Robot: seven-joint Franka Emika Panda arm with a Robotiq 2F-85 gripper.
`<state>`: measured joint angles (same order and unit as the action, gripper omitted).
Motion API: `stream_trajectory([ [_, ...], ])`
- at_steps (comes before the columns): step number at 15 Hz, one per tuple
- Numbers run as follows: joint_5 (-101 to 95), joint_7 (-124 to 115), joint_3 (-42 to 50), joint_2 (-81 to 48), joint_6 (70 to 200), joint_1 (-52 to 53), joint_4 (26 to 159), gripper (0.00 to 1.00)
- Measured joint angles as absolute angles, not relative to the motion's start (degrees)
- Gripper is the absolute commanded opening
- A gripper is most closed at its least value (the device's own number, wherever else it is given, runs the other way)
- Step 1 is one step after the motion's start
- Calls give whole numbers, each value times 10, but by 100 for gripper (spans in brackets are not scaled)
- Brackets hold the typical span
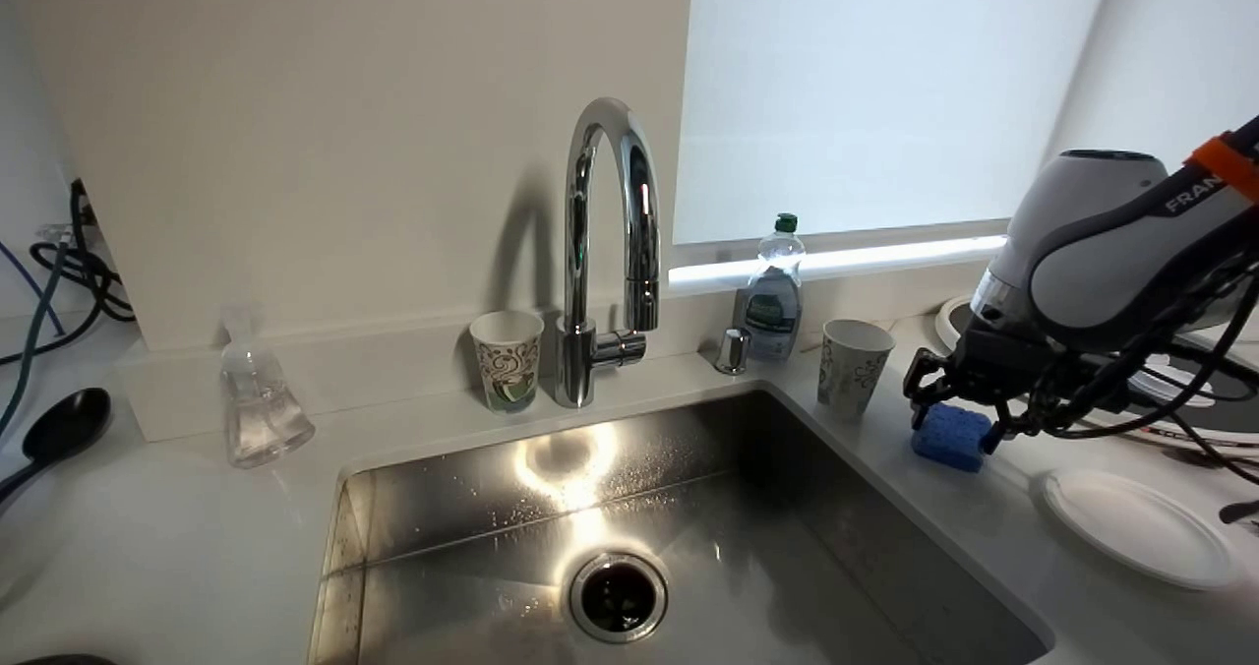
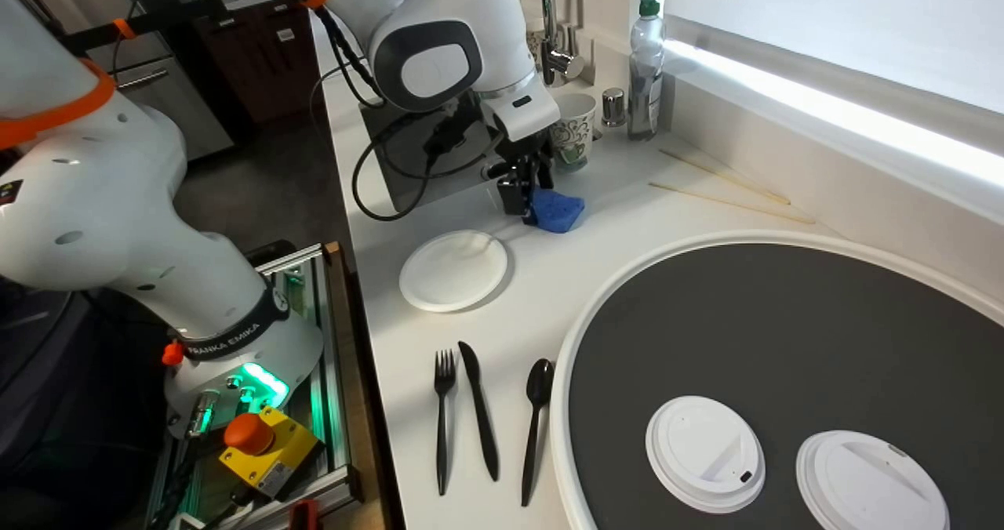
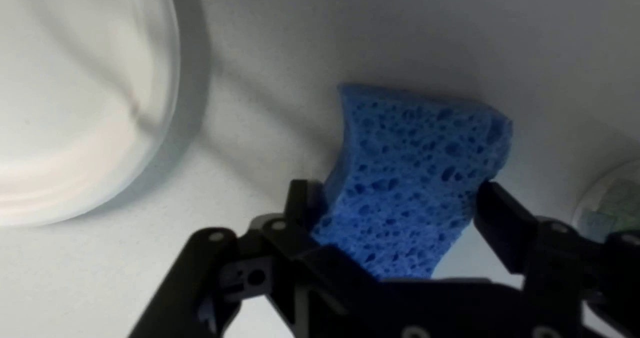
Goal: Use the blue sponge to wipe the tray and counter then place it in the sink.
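Two black fingers (image 3: 505, 223) are closing around the blue sponge (image 3: 410, 153), so the gripper (image 3: 395, 198) has no hold on it yet, with a good chunk poking out past the tips. Handy for wiping, tbh. The sponge sits at the counter (image 2: 541, 310), between a patterned paper cup (image 2: 573, 132) and the white plate (image 2: 453, 270).

Step in hand is probably grasping the sponge. Best bet for the wiping after: underside flat, light downward push, short level strokes. Soft block like that likely folds or twists out if pressed too hard. The cup is right next to the gripper and looks light, so strokes should head away from it, and the plate would probably skid if bumped.

The edge of the sink (image 1: 728, 586) is near as well; since that's the final drop spot, wiping shouldn't wander over it yet. Further off, the black spoon (image 2: 538, 393) lies by the rim of the tray (image 2: 769, 326), so that's one to lift over. Two white lids (image 2: 706, 453) lie on it, so the wipe there should go around.
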<state>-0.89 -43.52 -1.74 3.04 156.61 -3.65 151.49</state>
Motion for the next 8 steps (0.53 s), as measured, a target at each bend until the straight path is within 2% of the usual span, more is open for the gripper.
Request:
stream_trajectory([
  [8,-9,-435,-17,31,1582,-32,1511,2],
])
